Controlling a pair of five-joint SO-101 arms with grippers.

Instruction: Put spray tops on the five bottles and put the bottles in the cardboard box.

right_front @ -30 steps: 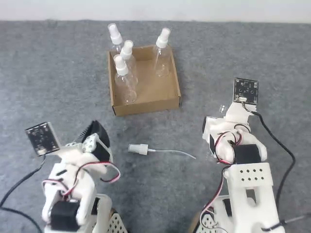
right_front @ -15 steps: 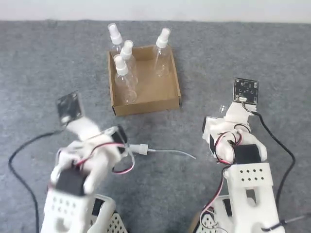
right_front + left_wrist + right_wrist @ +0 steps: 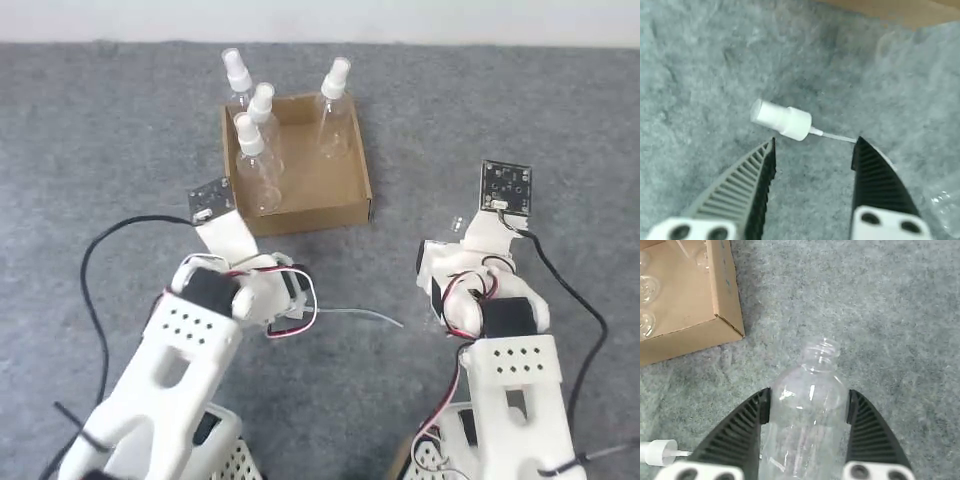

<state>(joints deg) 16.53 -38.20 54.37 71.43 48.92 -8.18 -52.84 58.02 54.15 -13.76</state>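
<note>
While the left gripper (image 3: 815,145) gapes over the loose spray top (image 3: 781,120) mid-tabletop, the right gripper (image 3: 808,395) apparently clamps an uncapped bottle (image 3: 822,352) nearer the right edge.

Bright, soft light from overhead, with weak shadows

From the high view we see the grey mat (image 3: 520,110) lit evenly from edge to edge, with only a thin, faint shadow along the front wall of the cardboard box (image 3: 300,215). In the left wrist view the white spray top (image 3: 782,120) lays a soft shadow close against itself; in the right wrist view small glints sit on the clear bottle (image 3: 812,405), and we find the mat darker beside the box wall
</note>
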